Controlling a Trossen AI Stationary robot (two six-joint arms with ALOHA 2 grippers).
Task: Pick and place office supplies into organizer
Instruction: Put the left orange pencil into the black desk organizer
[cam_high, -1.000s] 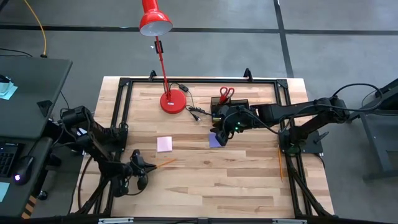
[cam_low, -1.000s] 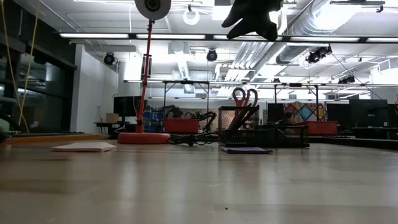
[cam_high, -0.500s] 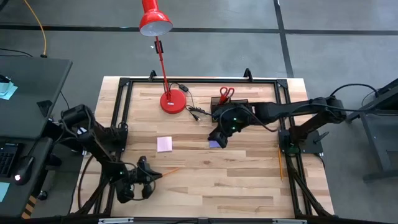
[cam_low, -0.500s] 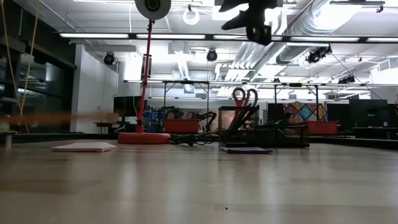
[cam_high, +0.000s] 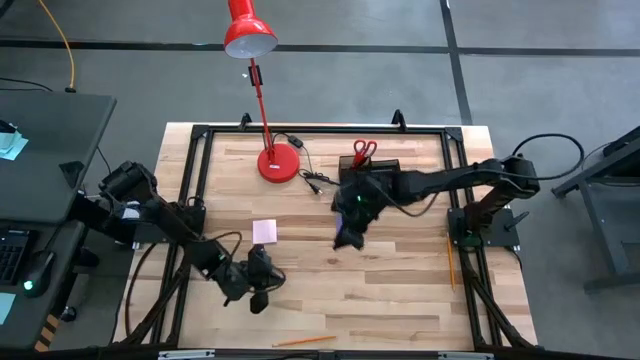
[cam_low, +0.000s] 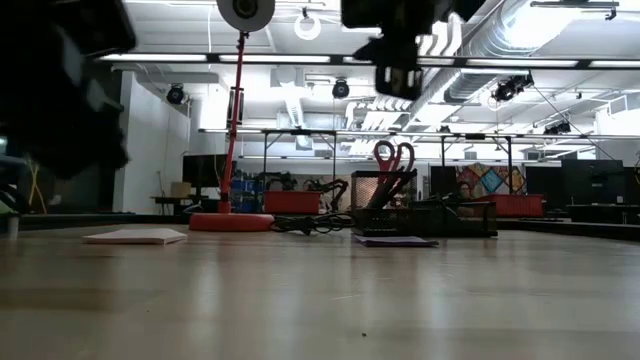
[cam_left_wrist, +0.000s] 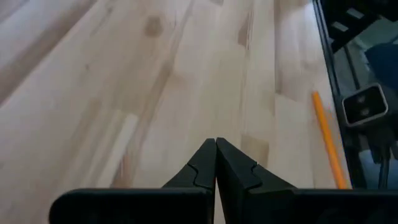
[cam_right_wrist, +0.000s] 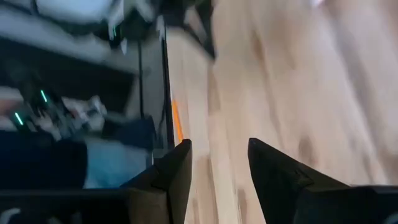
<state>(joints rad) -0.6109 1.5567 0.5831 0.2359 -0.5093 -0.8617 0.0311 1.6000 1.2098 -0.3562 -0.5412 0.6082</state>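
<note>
Left end effector (cam_high: 262, 292): low over the counter's (cam_high: 400, 290) front-left part, fingers (cam_left_wrist: 205, 168) pressed together, nothing between them. Its wrist view shows bare wood and an orange pencil (cam_left_wrist: 328, 140) off to one side, by the frame rail.

Right end effector (cam_high: 350, 235): above the counter's middle, just in front of the organizer (cam_high: 372, 172), fingers (cam_right_wrist: 177, 171) spread apart, empty. In the low view it hangs high, clear of the wood.

Organizer at the back, right of centre; red scissors (cam_high: 362, 151) stand upright in it, handles up. Purple pad (cam_low: 395, 240) lies flat just in front of the organizer. Pink pad (cam_high: 264, 231) flat on the wood, left of centre. One pencil (cam_high: 305, 341) at the front edge; another (cam_high: 451, 260) along the right frame rail. Red lamp (cam_high: 279, 162) base at back left of the organizer.
</note>
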